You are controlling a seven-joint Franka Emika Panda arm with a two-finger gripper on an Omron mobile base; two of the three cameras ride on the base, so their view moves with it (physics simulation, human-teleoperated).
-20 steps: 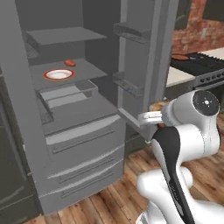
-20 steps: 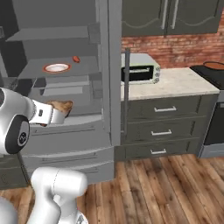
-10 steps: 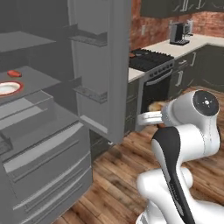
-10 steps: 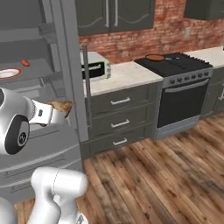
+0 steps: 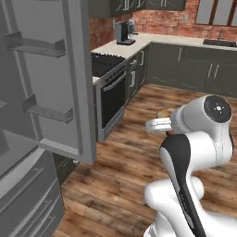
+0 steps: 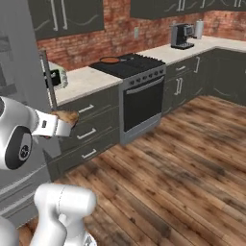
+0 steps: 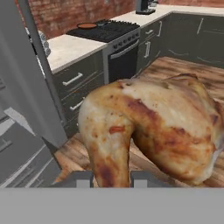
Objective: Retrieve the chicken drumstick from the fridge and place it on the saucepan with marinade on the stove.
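Observation:
My gripper [image 7: 111, 178] is shut on the chicken drumstick [image 7: 148, 131], a lumpy golden-brown piece that looms large in the hand view. From the right base view the drumstick [image 6: 65, 116] sits at the gripper [image 6: 68, 123], held in the air in front of the counter drawers. In the left base view the drumstick [image 5: 163, 113] peeks out beyond the gripper [image 5: 157, 124]. The saucepan [image 6: 110, 60] with orange-brown marinade [image 7: 87, 25] stands on the black stove [image 6: 132, 67], well ahead of the hand. The fridge [image 5: 46, 92] stands open on the left.
The open fridge door [image 7: 26, 83] stands close to the hand's left. A coffee machine [image 6: 181, 36] sits on the counter past the stove, a toaster oven [image 6: 55, 77] on the counter near the fridge. Wooden floor [image 6: 182, 158] lies open before the cabinets.
The whole picture has swung from the fridge interior toward the stove and counters, so the base has moved. The gripper stays shut on the drumstick, in the same place relative to the arm.

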